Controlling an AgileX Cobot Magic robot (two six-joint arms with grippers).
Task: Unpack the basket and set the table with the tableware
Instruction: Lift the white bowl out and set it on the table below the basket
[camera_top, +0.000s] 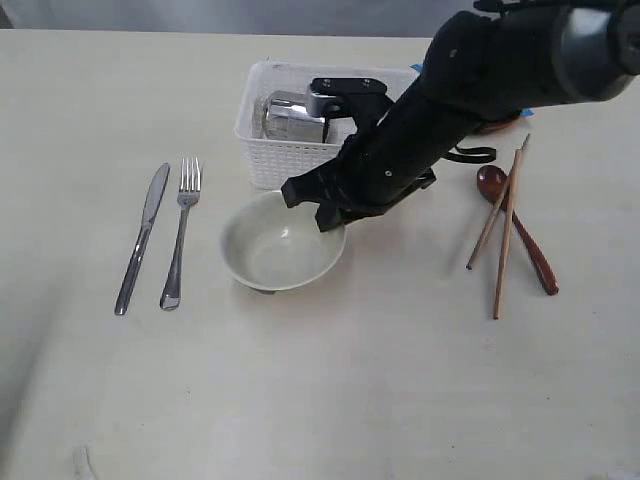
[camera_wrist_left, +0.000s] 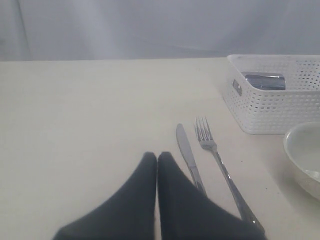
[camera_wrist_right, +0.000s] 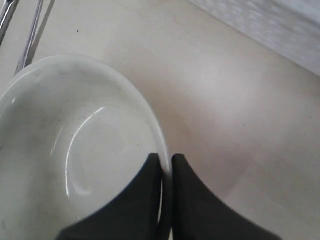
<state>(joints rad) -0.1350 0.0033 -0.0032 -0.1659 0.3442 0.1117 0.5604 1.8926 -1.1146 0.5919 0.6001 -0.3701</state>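
Nearest the viewer, on the cream desk (camera_top: 320, 400), lie the handle ends of the knife (camera_top: 141, 238) and fork (camera_top: 180, 235). They are parallel on the left, their long axes running near to far. To the right, well apart from them, the dark red spoon (camera_top: 535, 260) and the two chopsticks (camera_top: 507, 235) lie crossed, also running roughly near to far.

Between these groups sits the off-white bowl (camera_top: 270, 250), just near of the white basket (camera_top: 290, 160). The right claw (camera_wrist_right: 165, 159) is narrowed onto the bowl's right-hand rim, one finger inside and one outside. The bowl thus extends left and near from the grip. Whether its foot rests on the desk or hangs just above cannot be told.

The left claw (camera_wrist_left: 157, 155) has its fingers pressed together on nothing. It hovers over the desk at the left, well short of the knife handle.

One steel cup (camera_top: 290, 118) is in the basket, apparently on its side with its long axis roughly left to right. It lies directly far of the right claw, with the basket's near wall between them. The bowl step looks nearly complete, needing only release. The cup is probably next, and the right arm is the nearer one. Its claw would have to rise over the wall and close across the cup's axis.
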